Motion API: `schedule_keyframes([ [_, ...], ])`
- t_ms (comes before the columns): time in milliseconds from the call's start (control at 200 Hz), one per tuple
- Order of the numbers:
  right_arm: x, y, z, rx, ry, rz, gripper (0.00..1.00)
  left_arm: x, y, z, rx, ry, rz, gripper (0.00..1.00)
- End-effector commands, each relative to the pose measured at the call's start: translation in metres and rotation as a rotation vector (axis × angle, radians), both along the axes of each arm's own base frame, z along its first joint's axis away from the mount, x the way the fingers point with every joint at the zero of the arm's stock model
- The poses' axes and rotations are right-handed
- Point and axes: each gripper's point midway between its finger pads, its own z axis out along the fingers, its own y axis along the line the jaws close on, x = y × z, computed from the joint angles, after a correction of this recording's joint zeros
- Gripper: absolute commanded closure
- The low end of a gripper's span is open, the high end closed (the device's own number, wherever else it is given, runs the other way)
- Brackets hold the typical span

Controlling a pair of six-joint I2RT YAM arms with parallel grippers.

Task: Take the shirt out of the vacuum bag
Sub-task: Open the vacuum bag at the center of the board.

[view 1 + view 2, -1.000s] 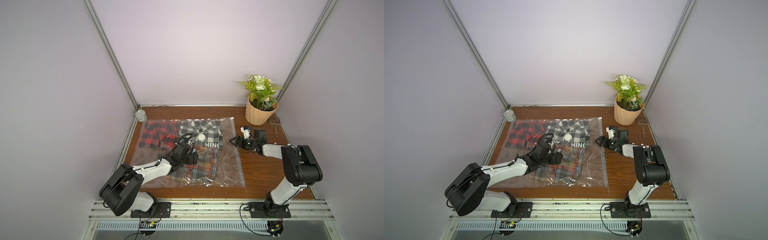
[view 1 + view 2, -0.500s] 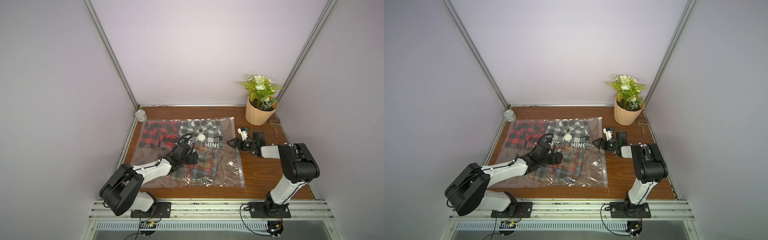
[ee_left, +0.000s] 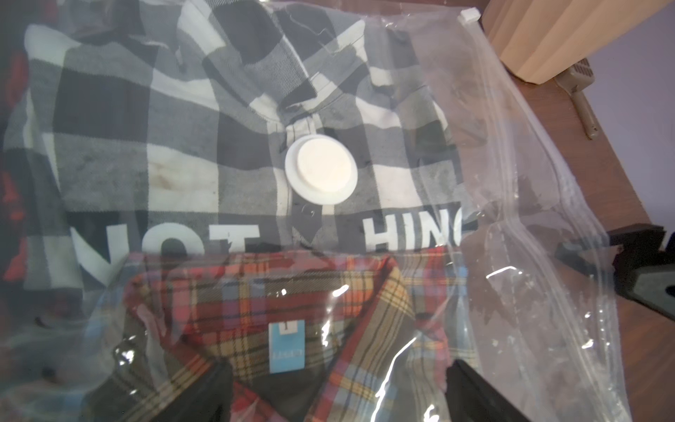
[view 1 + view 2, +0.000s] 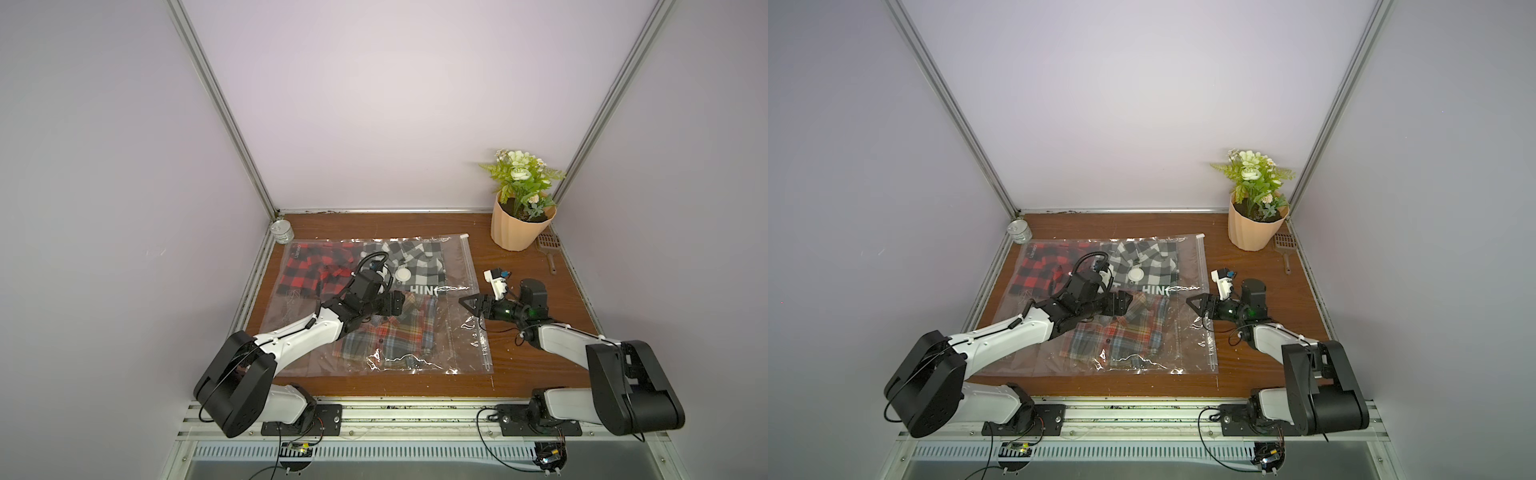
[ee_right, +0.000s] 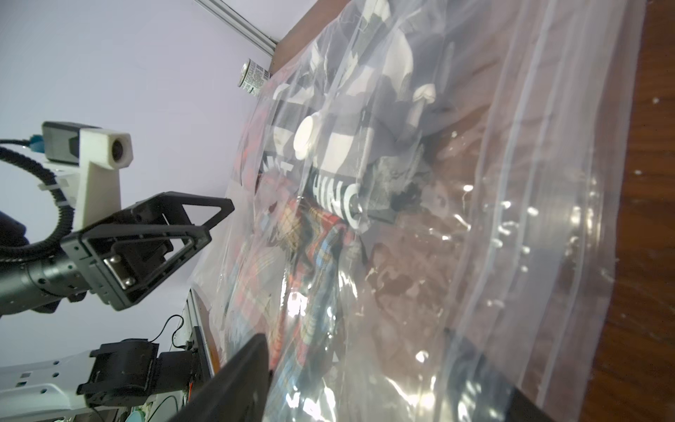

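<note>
- Vacuum bag (image 4: 453,332): lies flat on the bench (image 4: 540,353), covering its left and middle. It runs from near the far edge almost to the near edge.
- Zip strip (image 4: 471,282): runs along the bag side that faces the bench's right edge. The white slider (image 4: 464,236) sits at the strip's far end. I cannot tell whether the seal is open.
- Contents, all fully inside:
  - A red-and-black check shirt (image 4: 307,270) toward the far-left corner.
  - A grey-and-white check shirt (image 4: 415,257) at the far middle, with the valve disc (image 4: 402,274) over it.
  - A multicolour plaid shirt (image 4: 395,336) nearer the near edge.
- Left tool (image 4: 397,305): raised over the bag's middle, above the plaid shirt's collar, jaws wide with nothing between them. It is not pressing on the film.
- Right tool (image 4: 467,306): at the zip-strip side, roughly level with the plaid collar, jaws apart. The right wrist view shows film lying across one jaw, but no closed grip.
- Step, as judged: getting a hold on the bag mouth while the other arm moves above the bag. No shirt is out yet.

Risks:
- The film is thin, slick and glare-heavy. The right tool could pinch both layers together and hold the mouth shut, or slip off.
- With the left tool not bearing down, the whole bag could slide toward the right edge instead of opening.
- If the strip is sealed, pulling would only drag the bag.
- The shirts overlap, so reaching in could snag two at once.
- The plant pot (image 4: 515,228) stands near the far-right corner, close to the slider, so a sweep there might knock it.
</note>
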Motion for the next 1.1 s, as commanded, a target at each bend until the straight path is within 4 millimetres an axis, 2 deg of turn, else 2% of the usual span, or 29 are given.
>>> schedule_keyframes([
  [0,-0.015,0.005,0.004,0.060,0.010,0.021,0.22,-0.002,-0.014,0.016,-0.017,-0.005,-0.056,0.08],
  [120,-0.024,0.003,0.000,0.065,0.023,0.008,0.24,0.005,-0.024,0.040,-0.022,-0.039,-0.084,0.07],
  [290,-0.034,-0.002,-0.008,0.026,0.047,-0.036,0.26,0.016,-0.054,0.073,-0.011,-0.085,-0.157,0.06],
  [485,-0.046,0.002,-0.007,0.017,0.037,-0.034,0.32,0.023,-0.106,0.087,-0.010,-0.084,-0.262,0.07],
  [625,-0.049,0.001,-0.001,-0.005,0.005,-0.041,0.37,0.033,-0.132,0.100,-0.052,-0.078,-0.296,0.07],
  [741,-0.051,0.002,0.005,-0.013,-0.029,-0.040,0.44,0.033,-0.156,0.101,-0.057,-0.065,-0.341,0.07],
  [756,-0.051,0.002,0.005,-0.017,-0.032,-0.040,0.46,0.031,-0.159,0.097,-0.050,-0.055,-0.350,0.07],
  [786,-0.050,0.002,0.007,-0.022,-0.044,-0.040,0.49,0.032,-0.169,0.106,-0.055,-0.070,-0.366,0.07],
  [861,-0.050,0.004,0.012,-0.027,-0.066,-0.034,0.55,0.030,-0.185,0.099,-0.030,-0.050,-0.393,0.07],
  [1096,-0.046,0.008,0.020,-0.068,-0.119,-0.019,0.73,0.028,-0.218,0.095,-0.028,-0.014,-0.446,0.07],
])
